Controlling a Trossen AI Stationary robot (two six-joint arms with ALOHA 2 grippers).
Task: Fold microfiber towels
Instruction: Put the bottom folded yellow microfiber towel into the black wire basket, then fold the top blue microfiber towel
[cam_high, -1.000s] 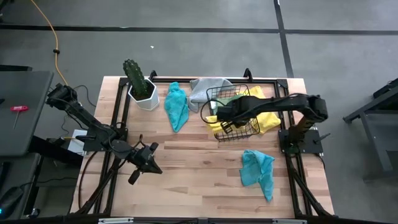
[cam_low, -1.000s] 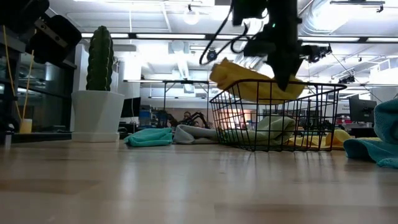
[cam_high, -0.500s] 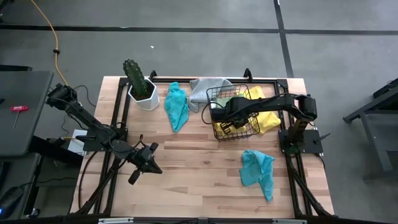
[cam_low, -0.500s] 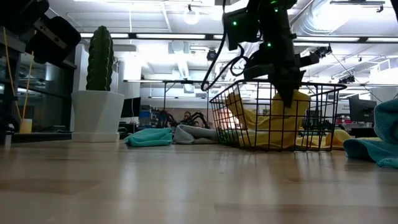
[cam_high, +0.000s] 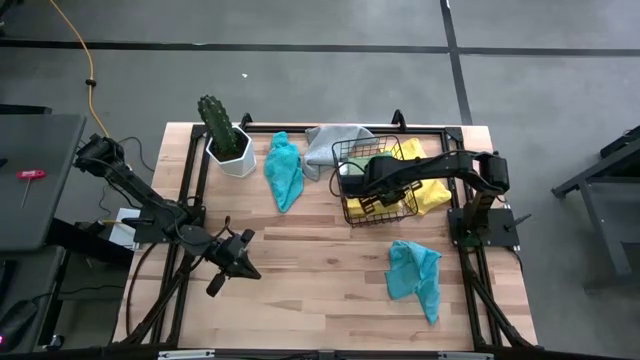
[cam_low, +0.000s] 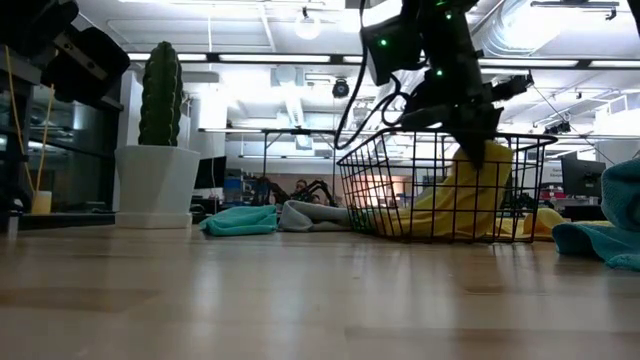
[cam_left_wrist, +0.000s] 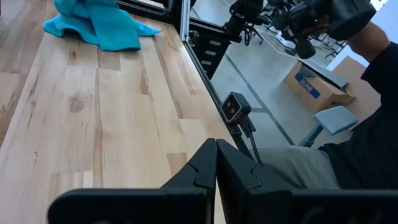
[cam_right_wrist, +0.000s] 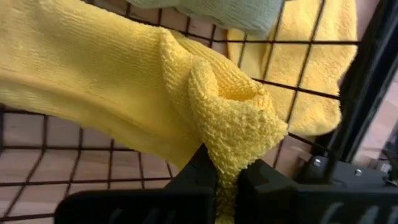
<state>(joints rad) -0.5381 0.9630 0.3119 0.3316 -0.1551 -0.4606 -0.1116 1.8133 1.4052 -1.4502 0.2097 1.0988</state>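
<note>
My right gripper (cam_high: 362, 186) reaches down into the black wire basket (cam_high: 343, 152), shut on a yellow towel (cam_low: 452, 203). A second yellow towel (cam_high: 433, 192) lies by the basket's right side. A light green towel (cam_high: 386, 153) lies in the basket's far part, and a grey one (cam_high: 333, 143) lies beyond its far left corner. One teal towel (cam_high: 283, 170) lies crumpled left of the basket, another (cam_high: 416, 276) near the front right. My left gripper (cam_high: 214, 286) hovers shut near the front left and holds nothing. My right gripper pinches a bunched-up fold of the yellow towel (cam_right_wrist: 231, 127) between its two fingers (cam_right_wrist: 198, 171), several layers thick. The fingers come from above, pointing steeply down inside the basket. The towel hangs slack from them like a tent, its lower part (cam_low: 425, 226) on the basket's floor.
A potted cactus (cam_high: 222, 135) in a white pot stands at the far left of the table. Bare wooden tabletop (cam_high: 310, 260) lies in the middle and toward the front. A person sits beyond the table's edge (cam_left_wrist: 373, 93).
My right gripper has gone down into the basket and tipped further from straight down, still shut on the yellow towel. The towel, which was held up around the basket's rim, now hangs inside with its lower part resting on the basket's floor.
</note>
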